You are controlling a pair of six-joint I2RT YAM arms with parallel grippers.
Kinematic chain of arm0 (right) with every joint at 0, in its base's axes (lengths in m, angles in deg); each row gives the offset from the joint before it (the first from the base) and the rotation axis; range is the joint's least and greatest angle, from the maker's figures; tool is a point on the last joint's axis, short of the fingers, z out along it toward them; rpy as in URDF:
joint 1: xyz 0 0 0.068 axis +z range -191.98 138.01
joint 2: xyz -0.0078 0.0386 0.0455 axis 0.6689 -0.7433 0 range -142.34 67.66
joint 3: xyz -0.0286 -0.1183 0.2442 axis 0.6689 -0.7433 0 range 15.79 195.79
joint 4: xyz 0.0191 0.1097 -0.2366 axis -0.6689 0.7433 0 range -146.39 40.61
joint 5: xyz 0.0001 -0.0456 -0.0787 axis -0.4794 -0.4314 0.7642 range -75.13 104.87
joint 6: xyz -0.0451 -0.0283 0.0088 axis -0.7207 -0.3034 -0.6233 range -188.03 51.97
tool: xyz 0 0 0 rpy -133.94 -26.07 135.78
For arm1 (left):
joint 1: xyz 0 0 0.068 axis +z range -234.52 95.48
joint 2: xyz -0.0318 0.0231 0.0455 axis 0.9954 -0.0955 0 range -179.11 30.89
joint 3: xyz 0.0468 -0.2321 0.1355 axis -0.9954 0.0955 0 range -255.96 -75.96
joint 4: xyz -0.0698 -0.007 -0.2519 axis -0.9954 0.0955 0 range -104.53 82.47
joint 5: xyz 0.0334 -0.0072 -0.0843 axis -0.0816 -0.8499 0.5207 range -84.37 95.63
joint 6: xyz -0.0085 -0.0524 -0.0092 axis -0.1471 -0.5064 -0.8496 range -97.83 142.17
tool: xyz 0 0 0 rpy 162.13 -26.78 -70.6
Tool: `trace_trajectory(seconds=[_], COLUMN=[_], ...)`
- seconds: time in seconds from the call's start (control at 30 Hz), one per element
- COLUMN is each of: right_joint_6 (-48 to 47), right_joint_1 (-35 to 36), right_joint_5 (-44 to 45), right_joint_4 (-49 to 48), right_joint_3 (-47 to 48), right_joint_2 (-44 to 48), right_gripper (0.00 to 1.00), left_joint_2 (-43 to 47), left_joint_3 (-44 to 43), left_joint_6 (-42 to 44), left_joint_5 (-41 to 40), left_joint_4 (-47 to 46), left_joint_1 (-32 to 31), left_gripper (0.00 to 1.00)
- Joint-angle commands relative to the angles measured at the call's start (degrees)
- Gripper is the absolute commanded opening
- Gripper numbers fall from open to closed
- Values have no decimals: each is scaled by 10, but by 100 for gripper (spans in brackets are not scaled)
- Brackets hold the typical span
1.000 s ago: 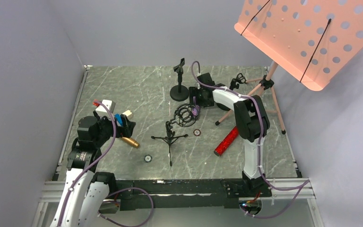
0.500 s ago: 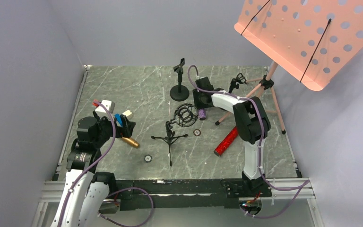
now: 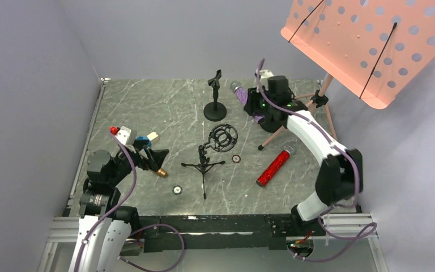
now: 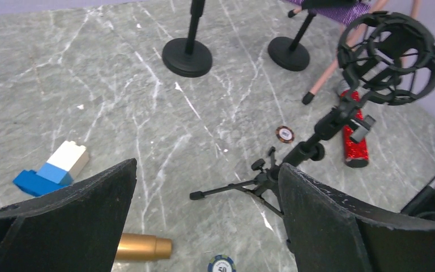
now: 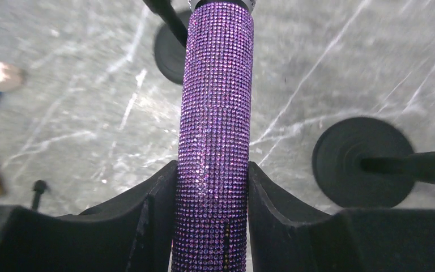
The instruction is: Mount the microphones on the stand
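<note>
Since a second ago the right gripper (image 5: 212,187) has left the shock-mount tripod stand (image 3: 207,156) and risen toward the far right, lifting the purple microphone (image 3: 242,95) off the table (image 3: 147,107); the left arm has shifted slightly. Purple microphone: glitter body, silver mesh head, tilted in the air just right of the round-base stand (image 3: 214,99); right gripper partly closed, both fingers clamped on its body. Red microphone (image 3: 272,168) lies on the table; gold microphone (image 3: 157,170) lies beneath the left gripper (image 4: 207,187), which is spread wide and holds nothing.
</note>
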Motion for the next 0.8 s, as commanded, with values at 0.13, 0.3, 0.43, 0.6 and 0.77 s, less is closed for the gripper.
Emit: trace_trajectory(seconds=[0.13,0.3,0.43,0.6,0.77], right_joint_6=[-39,-77,-116,-122,-67], right_joint_1=[-29,-39,-38,-38,-36], right_joint_5=[-104,-178,-254,-378,-505], right_joint_4=[34,78,128,155,114], right_joint_3=[-16,18,76,141,155], right_joint_2=[153,220,240,244,242], right_gripper=[2,1,0,0,0], left_joint_2=[41,-3,-61,-142,-224], left_joint_3=[-3,-40,-22,-56,-104], left_joint_6=[-127,-269,-461,-502,-424], left_joint_5=[109,209,236,133,6], left_joint_4=[-88,-236,-480,-563,-575], left_joint_1=[3,3,-4,-94,-268], left_gripper=[99,99,99,99,99])
